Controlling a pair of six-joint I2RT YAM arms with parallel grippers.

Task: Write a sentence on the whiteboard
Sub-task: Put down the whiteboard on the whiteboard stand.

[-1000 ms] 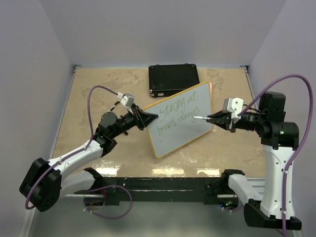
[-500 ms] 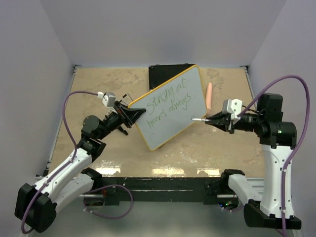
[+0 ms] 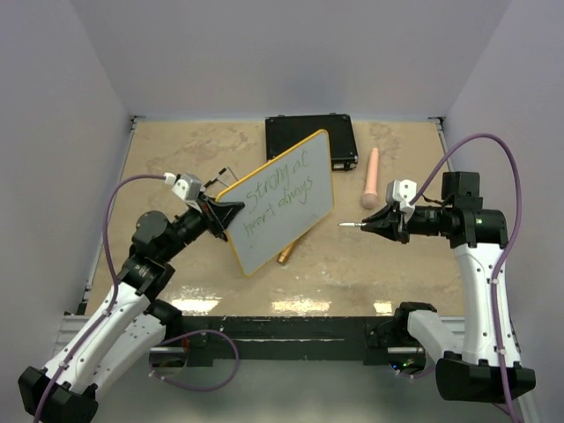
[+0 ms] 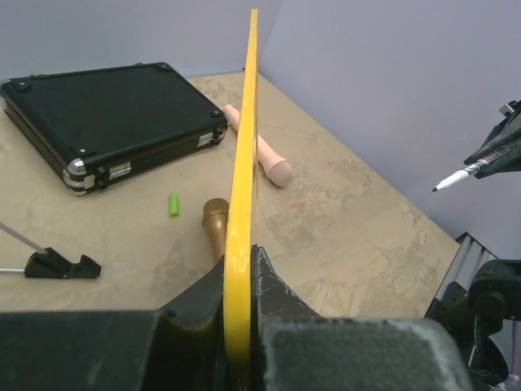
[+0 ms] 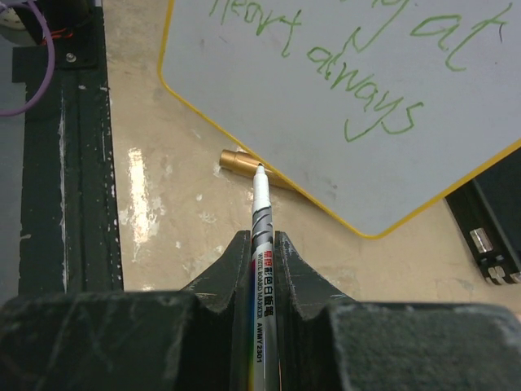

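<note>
Centre of worktop (image 3: 176,159) is blocked by the raised, tilted whiteboard (image 3: 282,207); a gold tube (image 3: 287,256) lies under its low edge. Far side: black case (image 3: 310,141) & pink cylinder (image 3: 372,176). Free gap btw. board and marker (image 3: 352,224) tip.

Left arm (image 3: 115,317) and right arm (image 3: 480,291): glossy white shell links, chunky black joint housings (image 3: 157,233). Left purple cable (image 3: 110,220) loops off the wrist; right purple cable (image 3: 480,137) arcs higher and wider. Left camera block (image 3: 187,185) and right camera block (image 3: 401,191) are white and boxy. Left end effector (image 3: 225,213) and right end effector (image 3: 372,224) are black with tapered wedge fingers (image 5: 224,277), matte and scuffed. Black base mounts (image 3: 423,324) sit on a black rail (image 3: 291,342).
</note>
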